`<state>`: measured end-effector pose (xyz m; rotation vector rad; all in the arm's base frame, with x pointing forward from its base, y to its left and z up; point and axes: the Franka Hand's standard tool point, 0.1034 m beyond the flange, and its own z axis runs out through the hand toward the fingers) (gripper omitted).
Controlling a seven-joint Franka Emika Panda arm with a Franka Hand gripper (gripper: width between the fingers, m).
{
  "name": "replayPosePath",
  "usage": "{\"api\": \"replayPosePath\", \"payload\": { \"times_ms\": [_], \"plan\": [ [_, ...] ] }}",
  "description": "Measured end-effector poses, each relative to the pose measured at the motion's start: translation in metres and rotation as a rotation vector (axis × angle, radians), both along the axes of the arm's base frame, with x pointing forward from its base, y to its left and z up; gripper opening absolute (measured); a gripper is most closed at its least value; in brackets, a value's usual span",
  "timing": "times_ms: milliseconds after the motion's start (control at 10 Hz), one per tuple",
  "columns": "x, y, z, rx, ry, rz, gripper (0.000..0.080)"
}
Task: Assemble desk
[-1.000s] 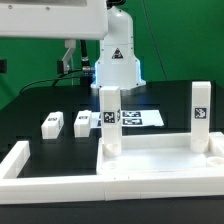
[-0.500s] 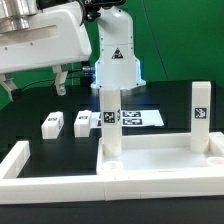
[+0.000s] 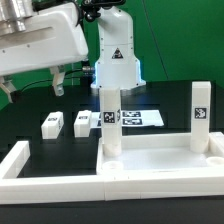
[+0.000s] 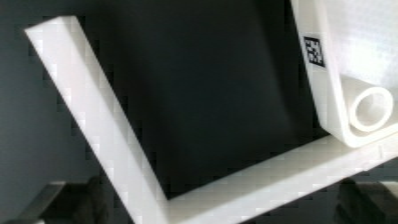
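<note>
About half done, by my reckoning: the desk top (image 3: 155,165) lies rim-up at the front of the black counter (image 3: 30,108), tucked into the corner of the fence bar (image 3: 20,160). One leg (image 3: 109,118) stands in its far corner on the exterior view's left and a second leg (image 3: 200,108) on the right. A third leg (image 3: 52,123) and a fourth leg (image 3: 82,122) lie loose further back. It is all smooth white plastic: squared posts with printed tags, and a round socket (image 4: 368,106) sitting empty. The tool (image 3: 57,88) hangs above the fence bar, fingers apart, holding nothing.
</note>
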<state>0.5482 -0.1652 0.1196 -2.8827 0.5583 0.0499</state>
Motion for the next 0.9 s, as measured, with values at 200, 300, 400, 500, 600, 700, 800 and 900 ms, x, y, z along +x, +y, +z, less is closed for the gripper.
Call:
{"api": "replayPosePath", "payload": {
  "times_ms": [200, 300, 400, 500, 600, 700, 800, 900],
  "plan": [
    [-0.030, 0.012, -0.012, 0.110, 0.180, 0.022, 0.0649],
    [-0.032, 0.015, -0.016, 0.126, 0.229, 0.043, 0.0649],
    [-0.031, 0.016, -0.015, 0.150, 0.262, 0.051, 0.0649],
    [-0.035, 0.018, -0.015, 0.190, 0.326, 0.065, 0.0649],
    [-0.035, 0.018, -0.017, 0.217, 0.376, 0.078, 0.0649],
    [-0.037, 0.018, -0.020, 0.234, 0.404, 0.083, 0.0649],
    [-0.053, 0.017, -0.025, 0.279, 0.461, 0.075, 0.0649],
    [-0.069, 0.019, -0.031, 0.329, 0.542, 0.068, 0.0649]
  ]
}}
